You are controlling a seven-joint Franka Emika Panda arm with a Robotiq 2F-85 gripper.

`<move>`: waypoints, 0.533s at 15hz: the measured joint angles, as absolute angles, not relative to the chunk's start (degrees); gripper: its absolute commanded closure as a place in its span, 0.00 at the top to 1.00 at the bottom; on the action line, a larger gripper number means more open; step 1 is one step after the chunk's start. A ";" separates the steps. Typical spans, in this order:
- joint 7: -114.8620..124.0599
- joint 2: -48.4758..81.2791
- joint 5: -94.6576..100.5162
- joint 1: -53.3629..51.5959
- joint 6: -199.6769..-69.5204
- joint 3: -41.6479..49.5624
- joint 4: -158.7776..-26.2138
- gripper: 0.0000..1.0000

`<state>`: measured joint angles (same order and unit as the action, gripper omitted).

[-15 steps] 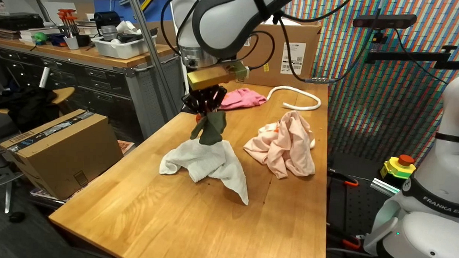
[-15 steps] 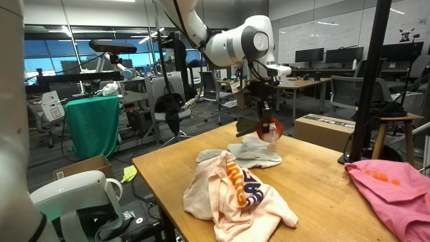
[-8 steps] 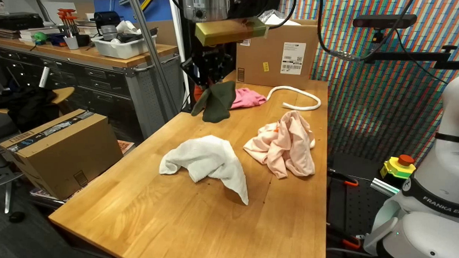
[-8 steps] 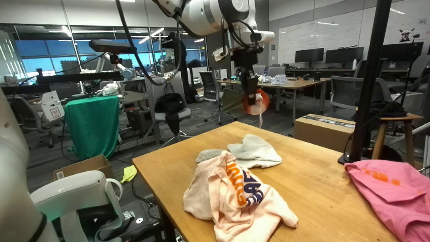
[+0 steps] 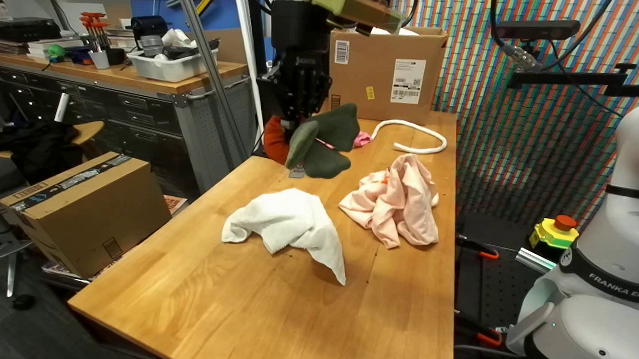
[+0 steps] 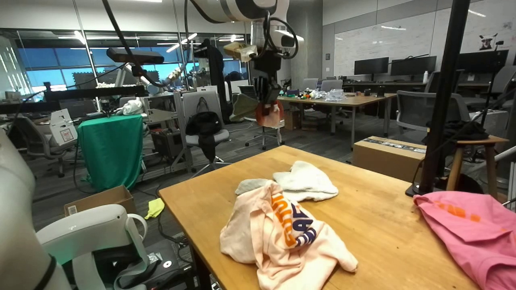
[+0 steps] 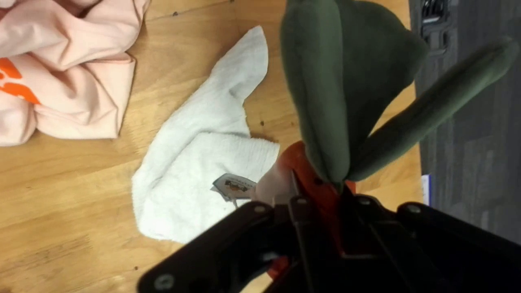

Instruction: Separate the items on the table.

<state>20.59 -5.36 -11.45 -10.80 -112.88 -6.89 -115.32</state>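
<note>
Cloth items (image 5: 286, 218) are lying apart on the wooden table (image 5: 239, 310), while a soft green and red-orange piece (image 5: 303, 142) is hanging in the air, raised clear of the tabletop. The gripper (image 5: 291, 128) is holding it — its jaws are pinching the piece at its red-orange part (image 5: 273, 141), and leaf-like green flaps (image 5: 340, 126) are sticking out to one side. In the wrist view a printed tag (image 7: 235, 185) is dangling just beside that part. White cloth (image 7: 191, 171) is lying crumpled on the wood, one corner reaching out to a point. Near it, with bare wood showing between, the peach cloth (image 5: 400, 203) is sitting in bunched folds; in an exterior view its orange and navy lettering (image 6: 303, 224) is facing the camera. Pink cloth (image 6: 477, 231) is resting toward the end where the cardboard box (image 5: 366, 66) is standing, and the white cord (image 5: 417, 150) is curling beside the cloth — whether those two are touching is hard to tell.
</note>
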 measured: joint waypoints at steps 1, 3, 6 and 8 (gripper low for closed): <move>17.58 -5.68 -13.59 -10.82 -111.93 -7.12 -115.80 0.05; 11.84 -5.98 -17.24 -10.86 -110.16 -7.54 -116.76 0.05; 6.47 -5.89 -18.92 -10.96 -108.90 -8.35 -118.15 0.05; 4.67 -5.41 -18.88 -11.01 -108.92 -9.12 -118.70 0.05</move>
